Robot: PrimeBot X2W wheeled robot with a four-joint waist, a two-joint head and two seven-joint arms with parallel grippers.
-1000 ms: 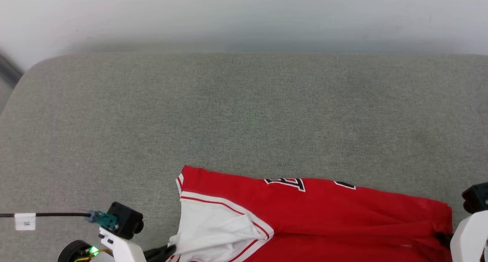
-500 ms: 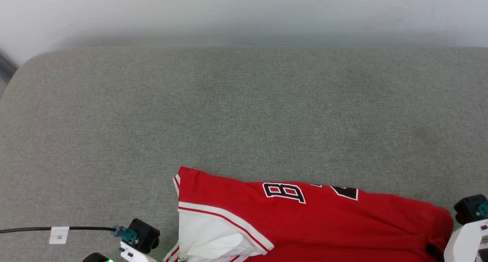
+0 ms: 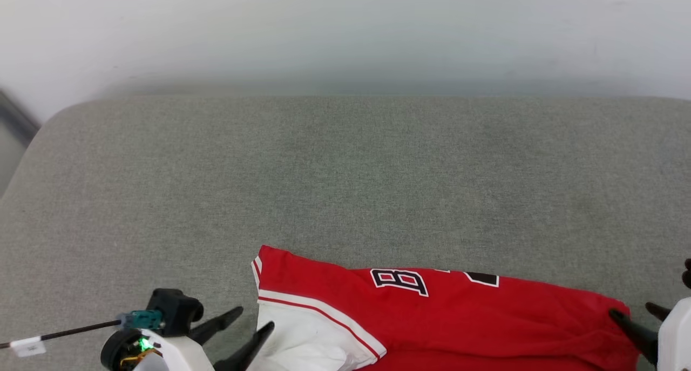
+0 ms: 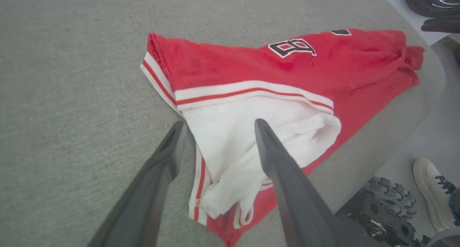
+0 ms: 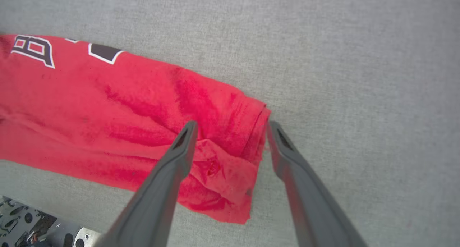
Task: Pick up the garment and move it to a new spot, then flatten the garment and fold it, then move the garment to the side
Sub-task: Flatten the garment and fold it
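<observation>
**Red Shirt Lies at the Near Edge, Both Jaws Open**

The garment [image 3: 459, 317] lies on the grey desk [image 3: 345, 187], close to the edge nearest the robot. It makes a long red strip from the middle of the desk out to the robot's right. A white sleeve [image 4: 233, 132] with red and white stripes is at its left end. Dark letters with white edges show on top.

The left gripper [image 3: 253, 317] is at the sleeve end. Its jaws are wide apart and hold nothing: one finger is over the grey desk and the other is over the white sleeve.

The right gripper [image 5: 231, 123] is at the other end, where the red cloth is bunched up. Its jaws are wide too. One finger is over the red cloth and one is over the desk, just beside the shirt's edge.

A pale shoe [image 4: 429, 189] stands on the floor by the desk.
</observation>
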